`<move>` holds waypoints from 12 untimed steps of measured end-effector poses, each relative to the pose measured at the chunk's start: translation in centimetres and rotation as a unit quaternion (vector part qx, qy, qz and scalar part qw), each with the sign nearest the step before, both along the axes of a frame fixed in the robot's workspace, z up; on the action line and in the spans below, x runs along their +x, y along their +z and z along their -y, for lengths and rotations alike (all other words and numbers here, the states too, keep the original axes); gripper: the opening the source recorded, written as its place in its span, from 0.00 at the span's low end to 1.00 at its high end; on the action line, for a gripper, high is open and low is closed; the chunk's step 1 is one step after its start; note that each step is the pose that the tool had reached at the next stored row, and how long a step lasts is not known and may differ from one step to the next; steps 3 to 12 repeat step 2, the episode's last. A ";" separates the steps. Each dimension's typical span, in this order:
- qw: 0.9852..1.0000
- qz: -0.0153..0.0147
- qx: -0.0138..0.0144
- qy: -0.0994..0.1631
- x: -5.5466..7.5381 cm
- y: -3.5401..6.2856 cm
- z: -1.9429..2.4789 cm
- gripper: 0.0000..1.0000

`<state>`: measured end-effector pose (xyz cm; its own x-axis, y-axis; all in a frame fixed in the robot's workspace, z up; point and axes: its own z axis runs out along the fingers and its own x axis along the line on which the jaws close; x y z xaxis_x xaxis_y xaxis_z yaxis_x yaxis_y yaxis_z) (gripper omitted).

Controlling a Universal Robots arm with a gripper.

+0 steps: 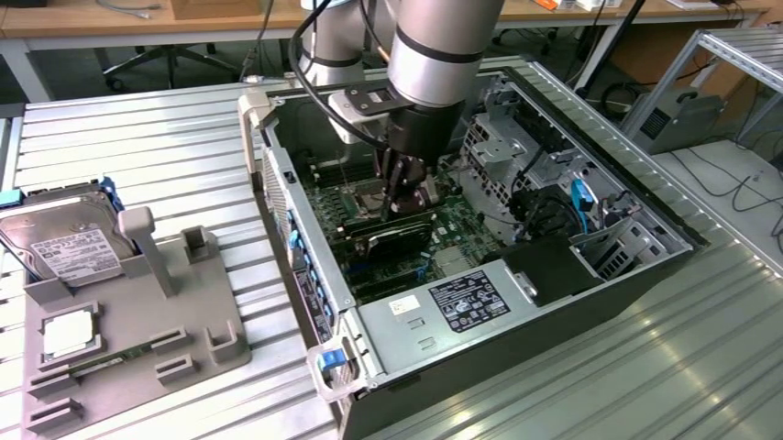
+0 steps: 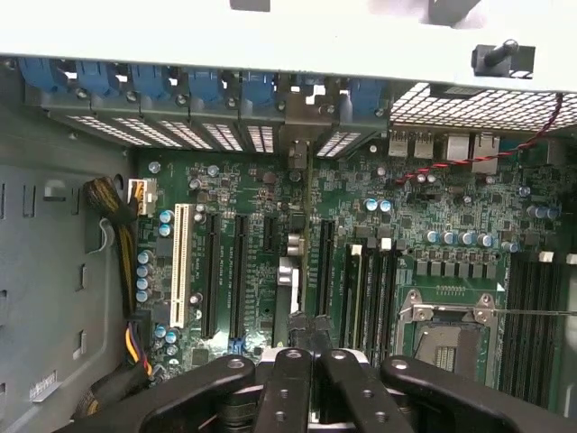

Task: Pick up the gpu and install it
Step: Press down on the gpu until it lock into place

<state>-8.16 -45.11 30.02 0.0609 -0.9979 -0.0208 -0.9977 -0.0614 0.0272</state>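
The gpu (image 1: 394, 236) is a dark flat card standing on edge over the green motherboard (image 1: 459, 229) inside the open computer case (image 1: 636, 275). My gripper (image 1: 410, 197) reaches down into the case and is shut on the card's upper edge. In the wrist view the gpu (image 2: 307, 244) appears edge-on as a thin line running from my black fingers (image 2: 290, 383) toward the rear slot openings, between the black expansion slots. My gripper (image 2: 313, 361) pinches it from both sides. Whether the card sits in a slot or just above it, I cannot tell.
A grey fixture (image 1: 208, 316) at the exterior view's left carries a silver hard drive (image 1: 73, 247), a processor (image 1: 68, 335) and a green memory stick (image 1: 110, 359). The case walls, drive cage (image 1: 508, 147), power supply (image 1: 471, 298) and cables (image 1: 575, 206) crowd around the arm.
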 end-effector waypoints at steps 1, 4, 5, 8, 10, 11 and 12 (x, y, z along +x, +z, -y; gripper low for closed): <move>1.000 0.000 0.000 0.000 0.0 0.00 0.00 0.11; 1.000 0.000 0.000 0.000 0.0 0.00 0.00 0.11; 1.000 0.000 0.000 0.000 0.0 0.00 0.00 0.11; 1.000 0.000 0.000 0.000 0.0 0.00 0.00 0.11; 1.000 0.000 0.000 0.000 0.0 0.00 0.00 0.11; 1.000 0.000 0.000 0.000 0.0 0.00 0.00 0.11; 1.000 0.000 0.000 0.000 0.0 0.00 0.00 0.11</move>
